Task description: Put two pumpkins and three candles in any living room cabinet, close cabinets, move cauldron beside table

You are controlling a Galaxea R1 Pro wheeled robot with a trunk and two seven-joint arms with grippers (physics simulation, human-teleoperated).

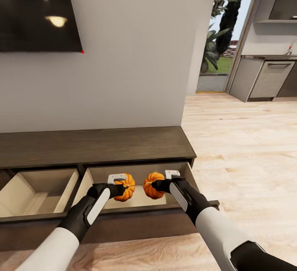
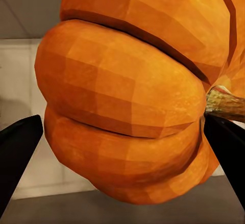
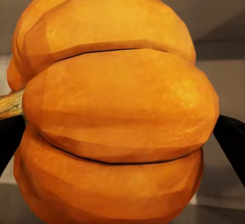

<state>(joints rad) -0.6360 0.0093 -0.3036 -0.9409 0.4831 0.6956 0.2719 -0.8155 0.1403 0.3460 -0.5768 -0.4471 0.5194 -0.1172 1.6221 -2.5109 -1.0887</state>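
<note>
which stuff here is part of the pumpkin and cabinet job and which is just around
Part of the job:
- bright orange ribbed pumpkin gripped by the left gripper
- second orange ribbed pumpkin gripped by the right gripper
- low dark brown wooden cabinet, both drawers open

Just around:
- black wall screen
- grey kitchen unit
- green plant outside

**Hidden and cut off**

Cropped by the frame edges in both wrist views: each pumpkin [image 2: 127, 106] [image 3: 115, 116], with only dark finger [image 2: 18, 152] slivers showing. Fingertips buried behind the fruit in the head view. Left open drawer [image 1: 39, 188] sliced by the picture's edge.
</note>
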